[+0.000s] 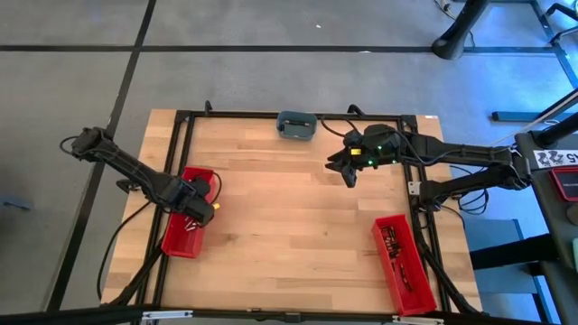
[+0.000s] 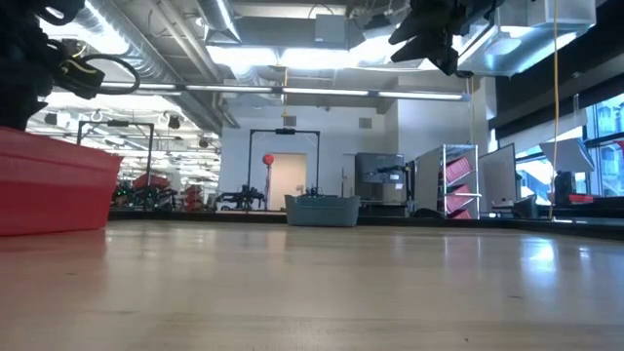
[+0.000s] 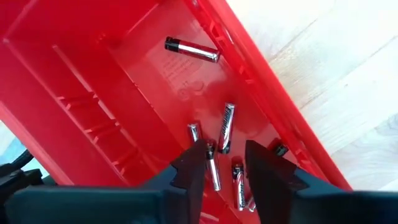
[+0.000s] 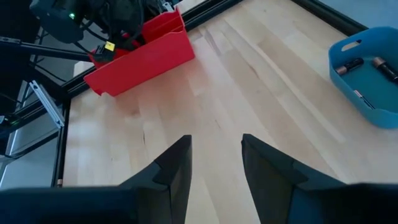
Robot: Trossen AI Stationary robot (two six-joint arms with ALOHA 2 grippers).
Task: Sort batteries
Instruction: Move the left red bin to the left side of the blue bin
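Left gripper [image 3: 221, 163] over red bin [image 1: 177, 236] at desk's left edge, jaws parted, empty; batteries [image 3: 226, 127] inside. Right gripper [image 4: 215, 152] above desk's far right, jaws apart, empty.

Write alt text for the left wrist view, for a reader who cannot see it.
The left gripper, its two dark fingers apart and empty, hangs just above the inside of a red bin where several small batteries lie scattered on the floor, one apart from the rest. Light wooden table shows beyond the bin's edge.
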